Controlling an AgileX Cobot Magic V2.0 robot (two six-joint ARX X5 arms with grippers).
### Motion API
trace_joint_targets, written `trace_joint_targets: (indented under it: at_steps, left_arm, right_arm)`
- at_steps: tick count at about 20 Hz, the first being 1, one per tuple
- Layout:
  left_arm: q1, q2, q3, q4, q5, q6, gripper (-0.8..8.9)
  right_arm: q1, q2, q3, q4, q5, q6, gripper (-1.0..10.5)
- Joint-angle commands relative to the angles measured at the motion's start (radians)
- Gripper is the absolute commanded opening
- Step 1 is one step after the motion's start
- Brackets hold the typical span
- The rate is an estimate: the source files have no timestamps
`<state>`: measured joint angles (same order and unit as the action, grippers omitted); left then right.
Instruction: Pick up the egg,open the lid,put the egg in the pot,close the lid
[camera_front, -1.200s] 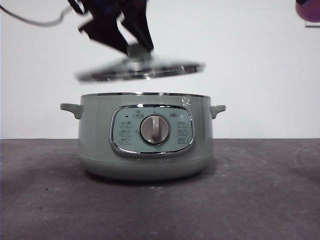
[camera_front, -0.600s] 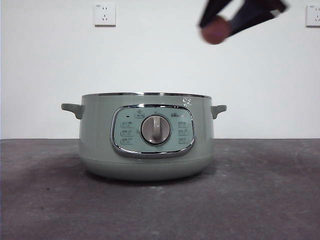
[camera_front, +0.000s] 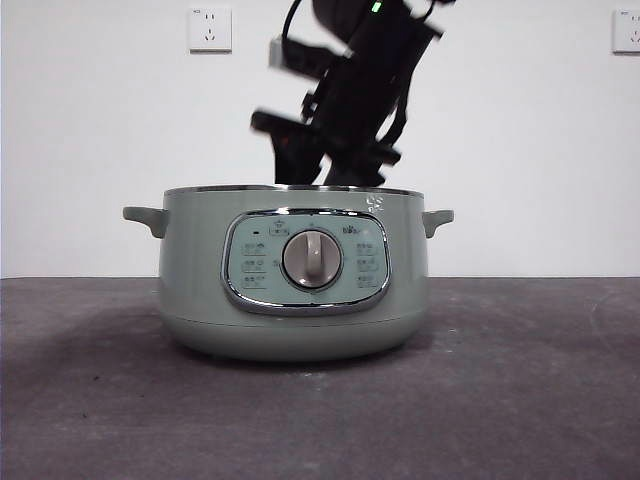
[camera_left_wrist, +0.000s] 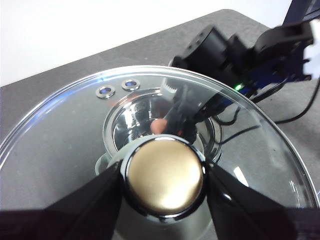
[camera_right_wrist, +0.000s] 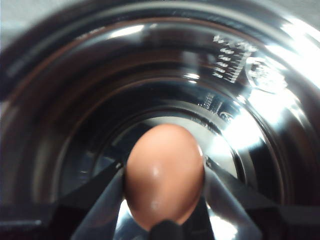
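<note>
The dark grey, matte tabletop (camera_front: 90, 400) runs level across the front view, meeting a white wall behind. The pot (camera_front: 290, 275) sits directly on it near the middle, upright, casting a soft shadow around its base.

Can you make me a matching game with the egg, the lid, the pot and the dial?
Things:
1. egg
2. lid
3. pot
4. dial

States:
A. held by its knob in the left pincer
B. grey, on the front panel
C. gripped by the right pincer inside the pot
D. standing open on the table

Pairs: 1-C, 2-A, 3-D, 4-B
</note>
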<state>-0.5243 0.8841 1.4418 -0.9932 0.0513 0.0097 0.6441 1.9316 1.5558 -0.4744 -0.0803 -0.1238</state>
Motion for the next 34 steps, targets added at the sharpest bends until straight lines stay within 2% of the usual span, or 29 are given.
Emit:
trace_joint_targets:
  at_steps: [1, 6, 14, 15, 17, 18, 20, 21, 23, 25, 27, 30, 34]
  left_arm:
    - [0.003, -0.015, 0.006, 0.045, 0.0, -0.01, -0.08]
    - [0.003, -0.015, 0.006, 0.036, 0.002, -0.01, -0.08]
    - [0.002, -0.015, 0.006, 0.01, 0.002, -0.01, -0.08]
    - [0.002, -0.015, 0.006, 0.009, 0.002, -0.01, -0.08]
    - [0.002, -0.015, 0.006, 0.009, 0.001, -0.01, -0.08]
    - [0.002, -0.013, 0.006, 0.011, 0.001, -0.01, -0.08]
    - [0.002, -0.004, 0.006, 0.014, 0.001, -0.01, -0.08]
    - [0.002, 0.002, 0.006, 0.015, 0.001, -0.009, -0.08]
    - [0.002, 0.016, 0.006, 0.035, 0.001, -0.009, -0.08]
    - [0.002, 0.044, 0.006, 0.05, 0.001, -0.005, -0.08]
    - [0.002, 0.093, 0.006, 0.06, 0.001, 0.005, -0.08]
    - [0.002, 0.202, 0.006, 0.151, 0.01, 0.018, -0.08]
    - [0.002, 0.345, 0.006, 0.248, 0.04, 0.018, -0.08]
  right_arm:
    - [0.012, 0.032, 0.005, 0.027, 0.036, -0.053, -0.2]
    - [0.014, 0.087, 0.005, 0.031, 0.061, -0.065, -0.2]
    - [0.014, 0.104, 0.005, -0.01, 0.053, -0.068, 0.1]
    - [0.014, 0.104, 0.005, -0.01, 0.053, -0.063, 1.0]
    - [0.014, 0.103, 0.005, -0.005, 0.054, -0.048, 4.2]
    - [0.013, 0.095, 0.005, -0.005, 0.057, -0.045, 4.8]
    - [0.011, 0.058, 0.005, -0.005, 0.074, -0.042, 4.8]
    - [0.01, 0.03, 0.005, -0.006, 0.109, -0.042, 4.8]
    - [0.003, -0.063, 0.005, -0.048, 0.117, -0.029, 4.8]
    - [-0.003, -0.201, 0.005, -0.155, 0.208, 0.058, 4.7]
    - [-0.005, -0.353, 0.005, -0.285, 0.278, 0.09, 4.7]
    - [-0.008, -0.574, 0.005, -0.381, 0.293, 0.11, 4.7]
    - [-0.008, -0.777, 0.005, -0.425, 0.293, 0.127, 4.7]
